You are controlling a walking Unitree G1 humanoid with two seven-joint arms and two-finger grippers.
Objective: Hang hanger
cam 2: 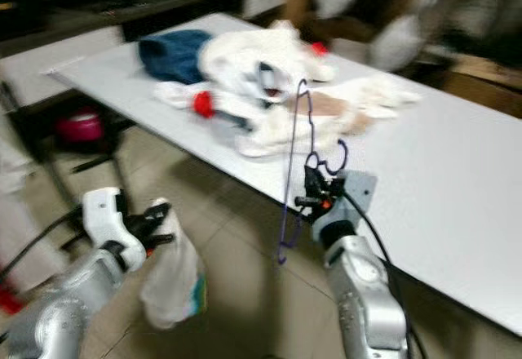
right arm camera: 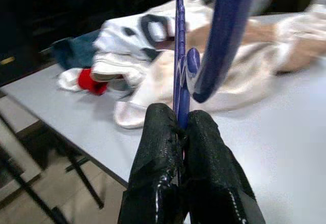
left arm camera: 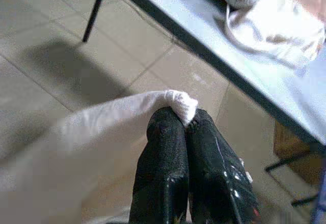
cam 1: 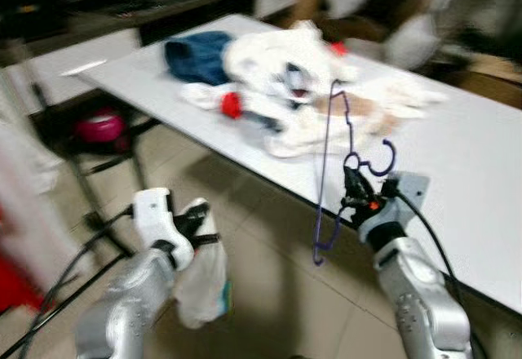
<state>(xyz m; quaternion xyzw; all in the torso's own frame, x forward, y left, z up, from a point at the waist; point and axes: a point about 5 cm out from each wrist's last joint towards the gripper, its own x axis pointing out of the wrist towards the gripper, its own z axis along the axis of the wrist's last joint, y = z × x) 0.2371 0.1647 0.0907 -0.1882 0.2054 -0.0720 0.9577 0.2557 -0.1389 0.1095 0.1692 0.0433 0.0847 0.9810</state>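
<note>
right gripper (cam 1: 356, 192) pinches the purple hanger (cam 1: 325, 179) shut beside the white table (cam 1: 465, 179); left gripper (cam 1: 194, 220) clamps a white garment (cam 1: 200, 281). hanging remains undone.

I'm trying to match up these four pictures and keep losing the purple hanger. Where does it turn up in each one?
Left eye view: purple hanger right of centre, in the right gripper at the white table's edge.
Right eye view: near centre.
Left wrist view: I cannot make it out.
Right wrist view: pinched between the black fingers, rising to the top.
Shared landmark: the clothes pile.
</note>
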